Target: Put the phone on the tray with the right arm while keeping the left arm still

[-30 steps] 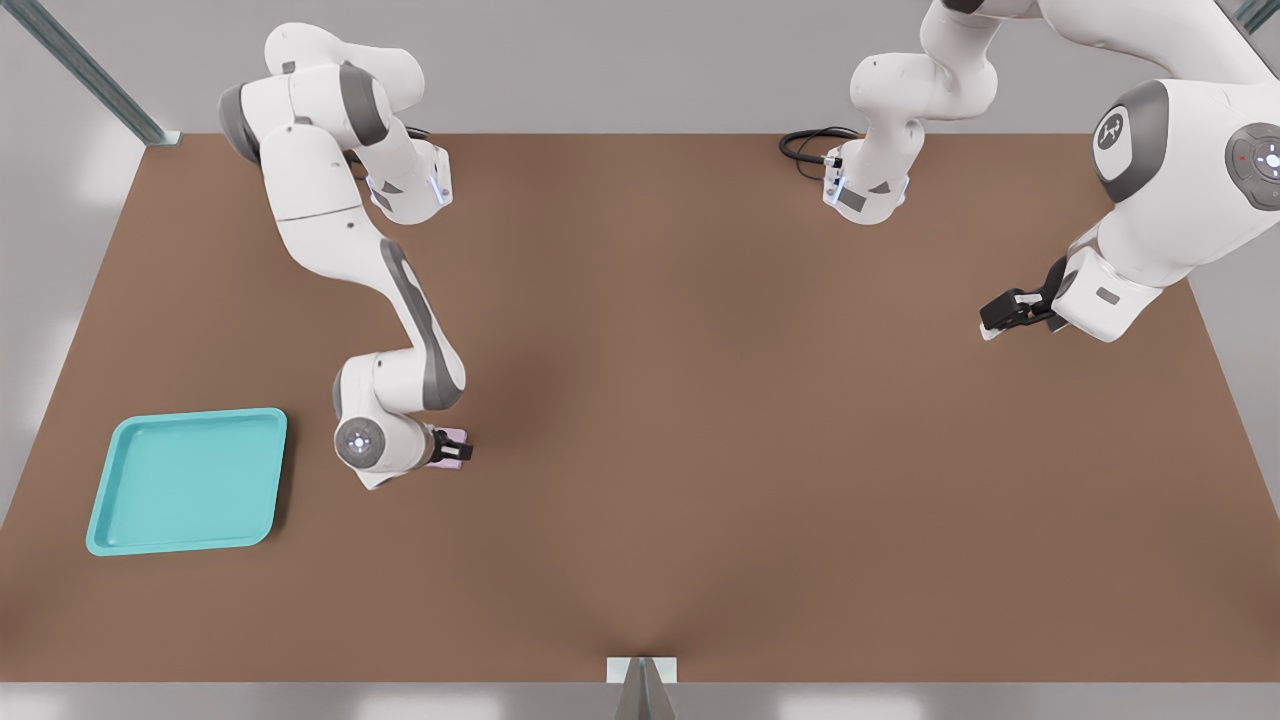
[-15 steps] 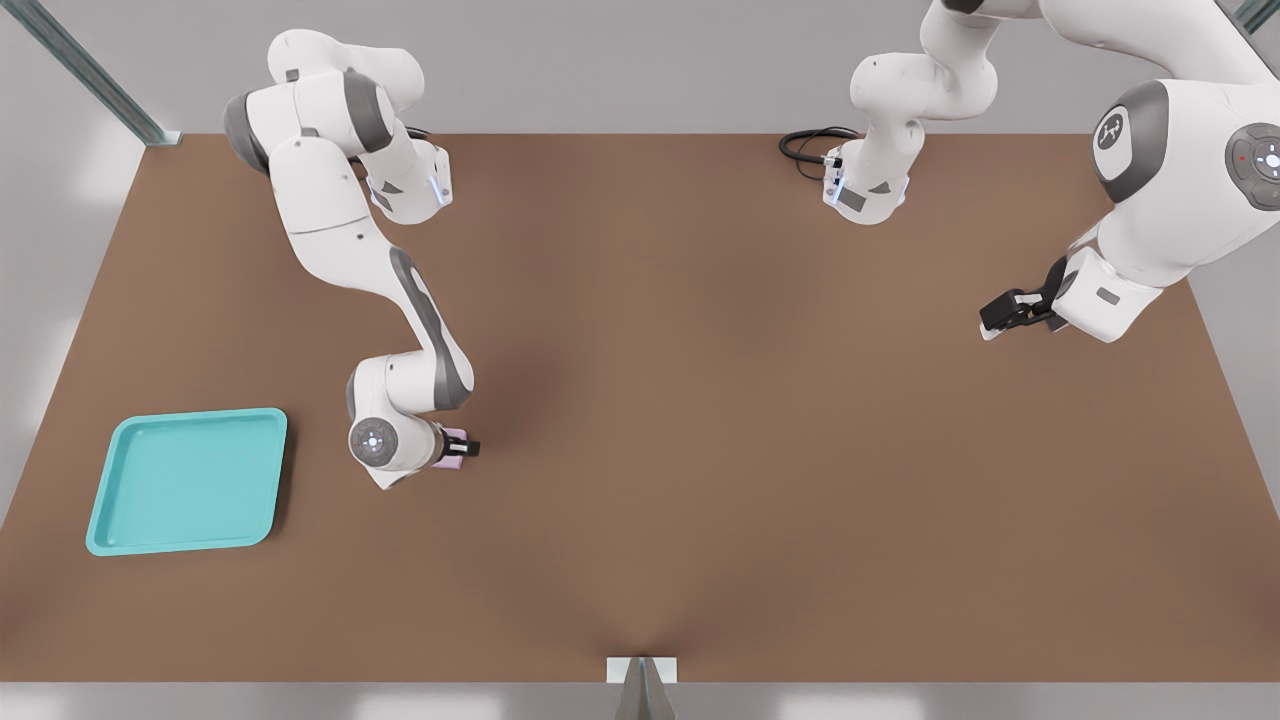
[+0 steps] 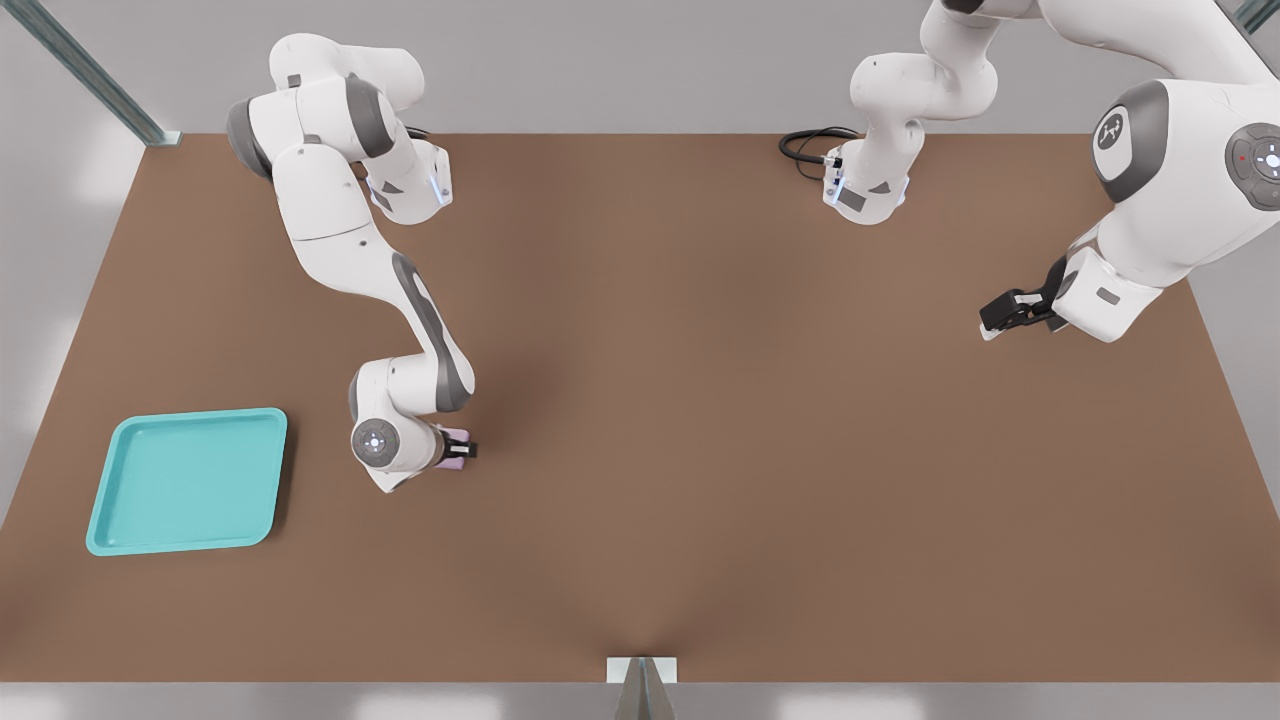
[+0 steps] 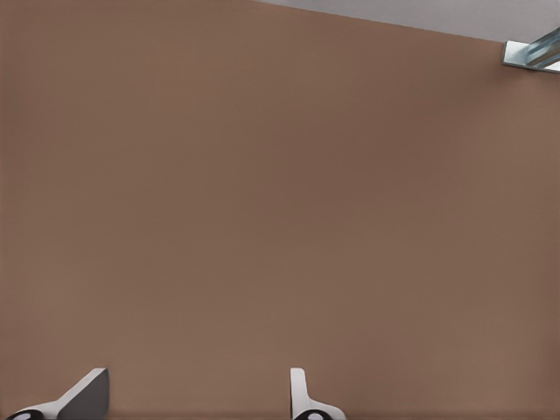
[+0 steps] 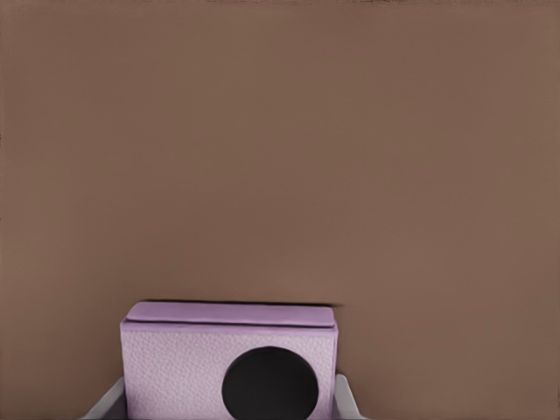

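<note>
The working arm (image 3: 340,240) reaches out over the brown table (image 3: 700,420), and its gripper (image 3: 458,450) is down low, close to the tabletop. A small pink phone (image 3: 456,436) sits between the two fingers. In the right wrist view the phone (image 5: 229,360) fills the space between the pale finger tips (image 5: 107,404), one on each side of it, and they press right up against its sides. So the gripper is closed on the phone and holding it. One round black camera lens (image 5: 269,383) on the phone shows in that view.

I cannot tell for sure if the phone is off the table or just touching it. There is a thin dark line behind its top edge, but that is not enough to say.

The blue-green tray (image 3: 110,535) lies flat on the table toward the front view's left, well apart from the gripper. Nothing is in it. The table between the phone and the tray is bare.

I think the grab step is done or just about done, and the carry step comes next. The phone is not yet on the tray, so most of the job is left.

For the next move, the arm should lift the phone high enough to go over the tray's raised edge. Then it should swing toward the front view's left until the phone is above the middle of the tray. After that it can go down slowly and let go. The phone is small and smooth, so I think it could slip if the arm moves too fast.
</note>
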Robot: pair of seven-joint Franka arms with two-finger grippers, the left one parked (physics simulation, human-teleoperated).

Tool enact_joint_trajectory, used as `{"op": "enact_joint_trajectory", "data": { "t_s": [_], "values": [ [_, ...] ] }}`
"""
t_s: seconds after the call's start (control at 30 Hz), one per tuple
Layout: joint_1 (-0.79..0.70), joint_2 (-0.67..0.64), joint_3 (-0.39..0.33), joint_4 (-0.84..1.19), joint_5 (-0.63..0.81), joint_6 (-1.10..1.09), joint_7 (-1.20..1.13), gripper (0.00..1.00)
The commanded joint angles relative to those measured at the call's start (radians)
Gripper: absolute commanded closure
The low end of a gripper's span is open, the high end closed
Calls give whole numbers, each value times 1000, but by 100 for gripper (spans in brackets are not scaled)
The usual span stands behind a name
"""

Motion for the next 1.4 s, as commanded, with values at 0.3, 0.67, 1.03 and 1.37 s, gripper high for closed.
{"op": "enact_joint_trajectory", "data": {
  "t_s": [0.3, 0.67, 1.03, 1.37],
  "values": [
    [-18, -78, -46, 28, -4, -73, -92, 27],
    [-425, -283, -45, -189, -52, 51, -586, 27],
    [-540, -61, -57, 58, -44, 96, -815, 0],
    [-247, -590, 54, 200, -188, -536, -169, 0]
  ]
}}
